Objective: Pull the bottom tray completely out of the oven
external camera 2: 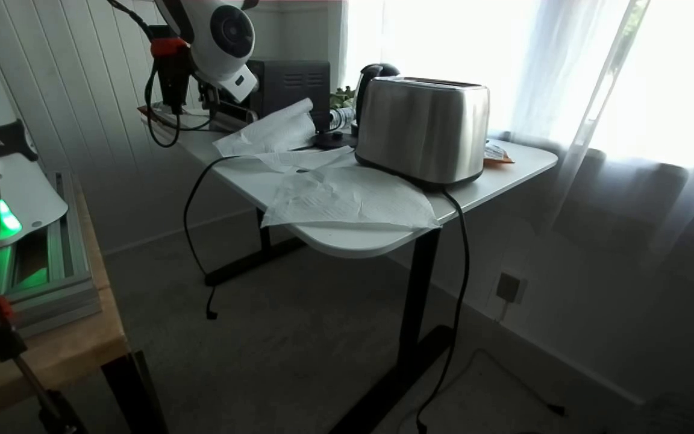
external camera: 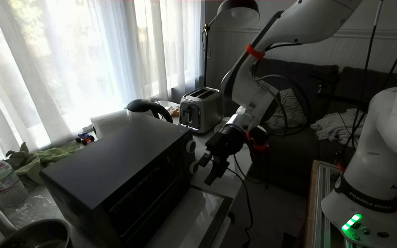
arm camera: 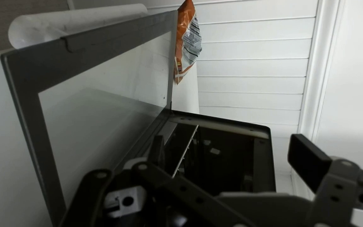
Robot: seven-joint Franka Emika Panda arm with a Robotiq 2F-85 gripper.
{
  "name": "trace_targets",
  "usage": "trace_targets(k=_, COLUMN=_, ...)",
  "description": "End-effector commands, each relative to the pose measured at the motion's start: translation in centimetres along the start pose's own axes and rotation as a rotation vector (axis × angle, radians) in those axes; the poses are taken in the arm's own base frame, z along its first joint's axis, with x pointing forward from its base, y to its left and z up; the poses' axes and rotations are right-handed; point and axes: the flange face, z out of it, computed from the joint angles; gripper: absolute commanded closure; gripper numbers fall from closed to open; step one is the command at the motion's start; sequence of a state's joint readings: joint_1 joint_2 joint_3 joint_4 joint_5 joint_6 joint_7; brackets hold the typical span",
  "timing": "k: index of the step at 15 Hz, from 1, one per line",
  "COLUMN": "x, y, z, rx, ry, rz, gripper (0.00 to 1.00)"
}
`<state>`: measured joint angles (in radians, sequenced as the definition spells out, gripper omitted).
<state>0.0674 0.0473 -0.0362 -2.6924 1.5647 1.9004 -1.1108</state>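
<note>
A black jointed gripper (external camera: 207,170), fingers spread wide, hangs near the matte-black box-shaped oven (external camera: 117,165), whose knobbed end is near a shiny silver toaster (external camera: 206,115).

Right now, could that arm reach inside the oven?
Probably yes: the oven has its door down, so the way in looks free, and the open gripper hangs nearby, though it may need turning.

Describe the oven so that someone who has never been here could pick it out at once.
Find the pale curtains, then the white table beside them. The oven is the big black box on it, its glass door lying open. Unlike the shiny silver toaster nearby, it has a plain, dark top without slots.
</note>
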Motion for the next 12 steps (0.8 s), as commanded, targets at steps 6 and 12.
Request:
trace_targets(k=6, x=-0.2, y=0.4, z=2.0, rx=0.141, ry=0.009, rz=0.040, gripper=0.00)
trace_targets(k=12, x=0.2, y=2.2, z=3.4, rx=0.184, ry=0.128, rz=0.065, gripper=0.00)
